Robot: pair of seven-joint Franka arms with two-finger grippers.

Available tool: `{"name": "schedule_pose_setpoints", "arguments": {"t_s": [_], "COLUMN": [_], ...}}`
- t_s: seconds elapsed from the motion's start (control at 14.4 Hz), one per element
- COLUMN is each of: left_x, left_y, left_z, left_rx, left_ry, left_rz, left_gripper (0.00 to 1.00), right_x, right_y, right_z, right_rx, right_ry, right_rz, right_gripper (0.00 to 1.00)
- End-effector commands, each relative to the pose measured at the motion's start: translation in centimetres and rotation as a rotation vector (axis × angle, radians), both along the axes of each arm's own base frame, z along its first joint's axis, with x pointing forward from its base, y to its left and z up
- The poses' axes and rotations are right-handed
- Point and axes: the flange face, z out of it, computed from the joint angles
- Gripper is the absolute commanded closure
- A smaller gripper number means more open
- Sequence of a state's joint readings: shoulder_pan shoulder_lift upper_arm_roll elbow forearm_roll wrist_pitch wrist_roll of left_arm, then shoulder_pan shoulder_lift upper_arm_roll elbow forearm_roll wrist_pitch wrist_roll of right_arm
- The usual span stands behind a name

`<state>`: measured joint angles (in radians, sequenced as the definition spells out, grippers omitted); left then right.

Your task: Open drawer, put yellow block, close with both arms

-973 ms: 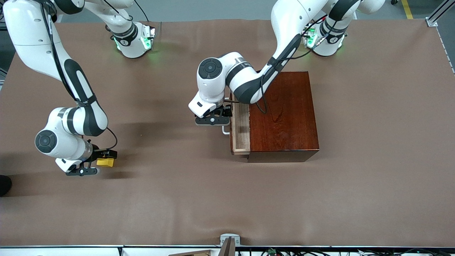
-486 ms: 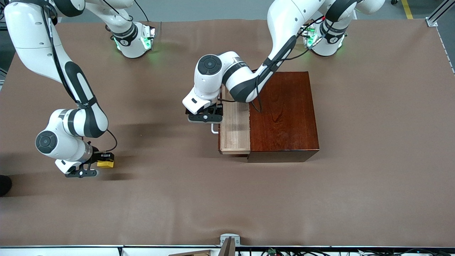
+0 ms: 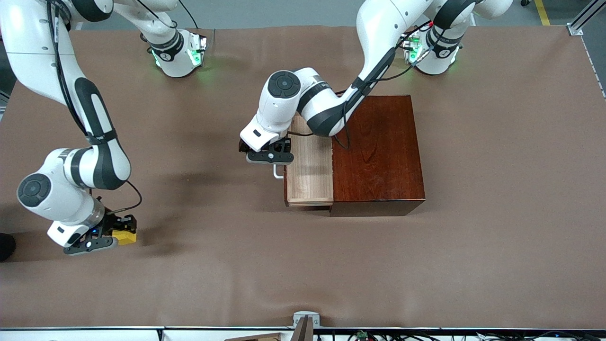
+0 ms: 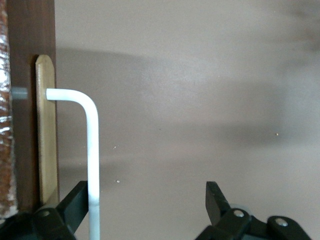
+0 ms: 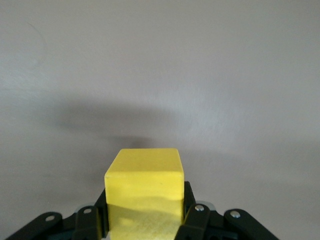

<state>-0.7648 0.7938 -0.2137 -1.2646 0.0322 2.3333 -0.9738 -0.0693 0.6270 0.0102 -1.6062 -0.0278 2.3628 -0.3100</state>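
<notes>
The pale wood drawer (image 3: 308, 176) stands pulled out of the dark reddish-brown box (image 3: 378, 151). Its white handle (image 3: 278, 173) (image 4: 92, 145) runs between the fingers of my left gripper (image 3: 269, 155) (image 4: 145, 205). That gripper is open, and the bar lies against one finger (image 4: 74, 204). My right gripper (image 3: 97, 238) (image 5: 144, 212) is shut on the yellow block (image 3: 124, 236) (image 5: 144, 180). It holds the block a little above the brown table cover, at the right arm's end of the table.
A brown cloth (image 3: 426, 265) covers the whole table. Both arm bases (image 3: 177, 54) (image 3: 433, 54) glow green along the table edge farthest from the front camera. A metal bracket (image 3: 305, 322) sits at the edge nearest that camera.
The drawer has slid farther out, with the left gripper moving along with the handle. The right gripper shut on the yellow block and carried it off its spot.
</notes>
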Motion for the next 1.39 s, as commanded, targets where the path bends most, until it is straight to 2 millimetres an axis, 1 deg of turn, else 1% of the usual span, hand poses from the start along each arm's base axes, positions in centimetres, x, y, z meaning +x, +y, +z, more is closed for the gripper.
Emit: {"name": "schedule_pose_setpoints", "arguments": {"t_s": [0.0,0.14,0.21,0.28,0.35,0.42,0.49,0.56,0.69,0.83,1.04,1.11,1.32], "left_x": [-0.5,-1.0,-1.0,-1.4,-2.0,-1.8,-1.3,-1.3,-1.4,-0.6,-0.1,0.4,1.2], "left_y": [-1.9,-2.2,-2.1,-2.3,-2.4,-2.0,-1.3,-1.1,-0.7,0.6,1.3,1.6,2.3], "left_z": [-0.6,-0.7,-0.8,-1.0,-1.0,-1.3,-1.0,-1.3,-0.8,-0.9,1.8,2.3,4.9], "left_rx": [-0.12,-0.116,-0.113,-0.1,-0.067,-0.027,0.0,0.026,0.072,0.147,0.144,0.145,0.126], "left_ry": [-0.001,0.0,0.002,0.007,0.014,0.027,0.024,0.035,0.029,0.024,0.011,0.009,-0.008], "left_rz": [0.037,0.031,0.032,0.028,0.014,0.014,0.019,0.016,0.0,0.0,0.019,0.048,0.079], "left_gripper": [0.0,0.0,0.0,0.0,0.0,0.0,0.0,0.0,0.0,0.0,0.0,0.0,0.0], "right_x": [0.9,1.6,1.7,1.8,1.9,1.9,1.8,1.7,1.4,1.1,1.1,1.1,1.1], "right_y": [0.4,1.0,2.0,3.4,4.1,4.1,4.7,5.4,6.3,7.1,7.6,7.8,8.5], "right_z": [4.0,6.8,7.9,8.9,10.0,11.1,11.7,12.4,13.3,13.7,14.0,14.2,14.3], "right_rx": [-0.007,-0.003,0.0,0.001,0.003,0.001,0.002,0.004,0.005,0.005,-0.012,-0.017,-0.024], "right_ry": [0.026,0.067,0.087,0.098,0.096,0.083,0.076,0.065,0.072,0.079,0.072,0.069,0.066], "right_rz": [0.069,0.078,0.104,0.17,0.227,0.267,0.313,0.362,0.438,0.533,0.698,0.742,0.815], "right_gripper": [1.0,1.0,1.0,1.0,1.0,1.0,1.0,1.0,1.0,1.0,1.0,1.0,1.0]}}
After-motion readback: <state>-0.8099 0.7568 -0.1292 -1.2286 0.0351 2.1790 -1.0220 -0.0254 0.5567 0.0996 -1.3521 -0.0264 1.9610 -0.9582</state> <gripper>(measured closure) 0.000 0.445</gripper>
